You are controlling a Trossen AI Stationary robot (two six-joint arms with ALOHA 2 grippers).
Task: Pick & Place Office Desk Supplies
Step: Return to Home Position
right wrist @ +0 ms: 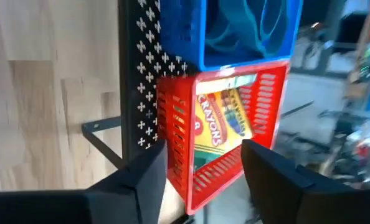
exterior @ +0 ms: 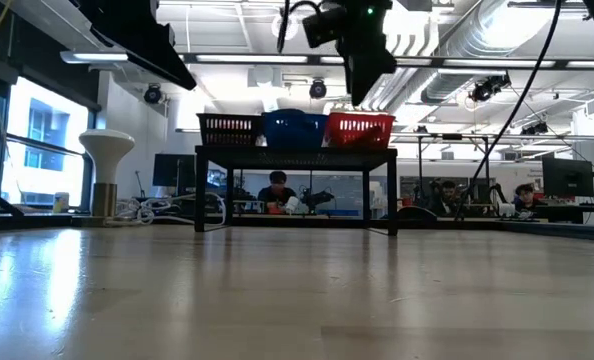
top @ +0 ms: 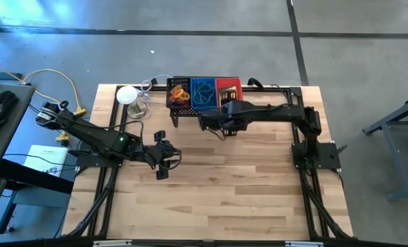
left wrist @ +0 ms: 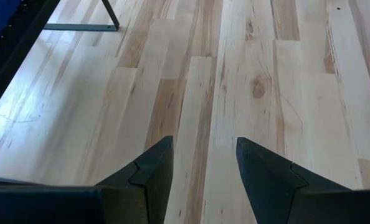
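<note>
R gripper (right wrist: pixel 203 169): I'm reading it wide apart, holding nothing, hovering close by the red tray (right wrist: pixel 180 155).
Crayon box (right wrist: pixel 225 121): lying inside that tray.
Blue tray (right wrist: pixel 235 62): sitting beside it on the perforated stand (right wrist: pixel 144 81).
L gripper (left wrist: pixel 203 168): spread, empty, hanging over bare table (left wrist: pixel 266 74).
Risk, my est.: on pull-back a finger could be clipping the tray wall, dragging tray + box off the stand.

Three trays (exterior: pixel 294 128); one crayon box (right wrist: pixel 219 121); one stand (exterior: pixel 295 157)
</note>
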